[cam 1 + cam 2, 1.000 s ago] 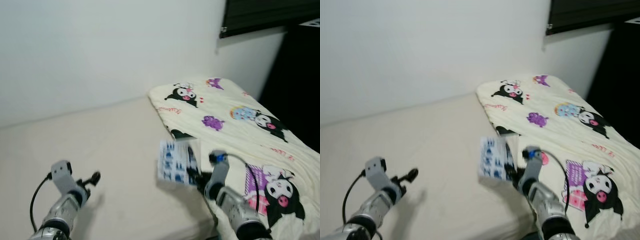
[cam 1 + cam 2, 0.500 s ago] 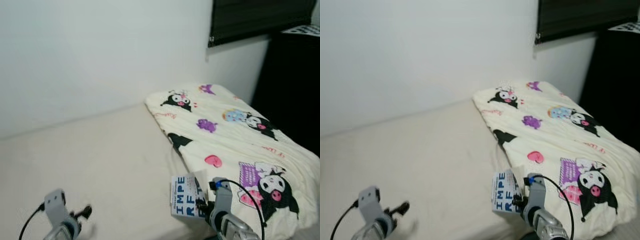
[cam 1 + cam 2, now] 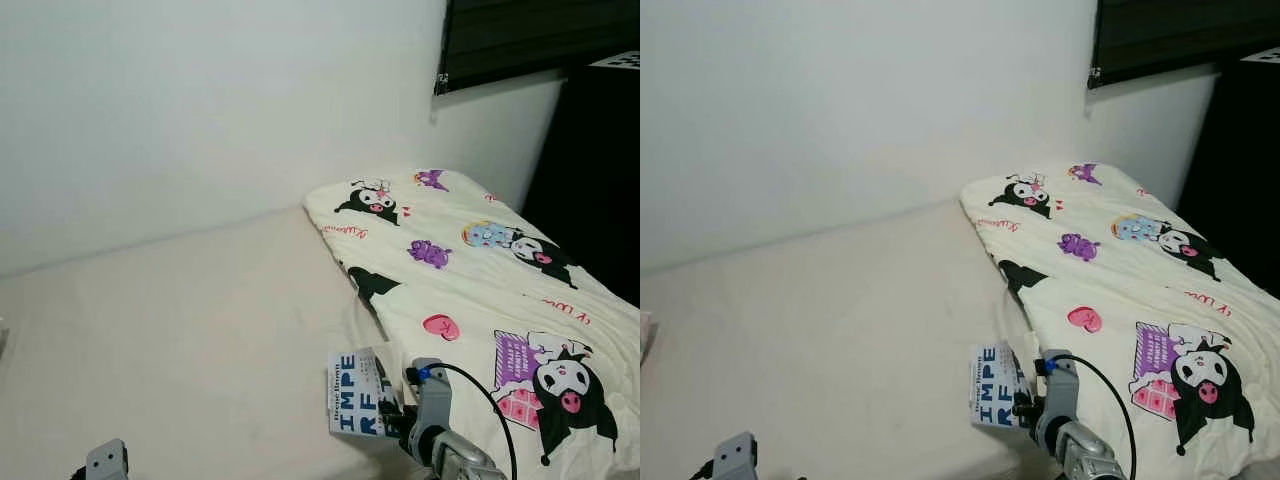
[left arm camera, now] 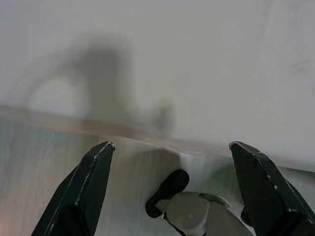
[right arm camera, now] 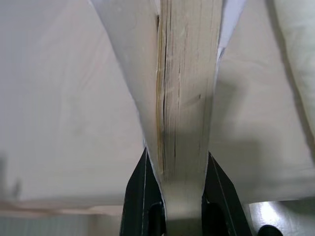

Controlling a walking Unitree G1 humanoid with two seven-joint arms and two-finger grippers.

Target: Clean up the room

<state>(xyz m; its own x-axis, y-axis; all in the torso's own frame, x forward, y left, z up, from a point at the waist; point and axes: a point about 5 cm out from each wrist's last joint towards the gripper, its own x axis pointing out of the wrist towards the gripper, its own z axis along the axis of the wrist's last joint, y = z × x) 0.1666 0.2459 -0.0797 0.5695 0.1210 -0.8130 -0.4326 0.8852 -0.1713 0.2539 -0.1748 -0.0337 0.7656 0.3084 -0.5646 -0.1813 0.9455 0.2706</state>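
The bed [image 3: 190, 330] takes up most of the head views: a bare cream mattress set against a white wall [image 3: 200, 100]. A cartoon-print quilt [image 3: 480, 290] lies folded over the bed's right portion, reaching the near right edge. A dark window blind [image 3: 540, 35] sits at the upper right above it.

The book [image 3: 358, 393] is the task item. It has a white cover with large blue lettering and is held upright above the near edge of the mattress, just beside the quilt's left border. In the right wrist view its page block [image 5: 187, 98] runs straight out from between the two black fingers [image 5: 140, 191], which press on both covers. The right gripper [image 5: 174, 196] is therefore clamped on the book at its lower end.

The left gripper [image 4: 172, 187] hangs low at the bed's near left corner. Its fingers are spread wide with nothing between them. The left wrist view looks along them at the mattress side, the floor and the robot's foot.

Step in hand, as judged: the book is lifted clear of the bed and is being carried for putting away. No shelf, desk or bin can be seen from this position.

Next move, as judged:
1. Keep the grip firm, since the book is pinched at one end only and may pivot.
2. Turn the body away from the bed to locate a storage place.
3. Keep the book clear of the quilt edge while turning.
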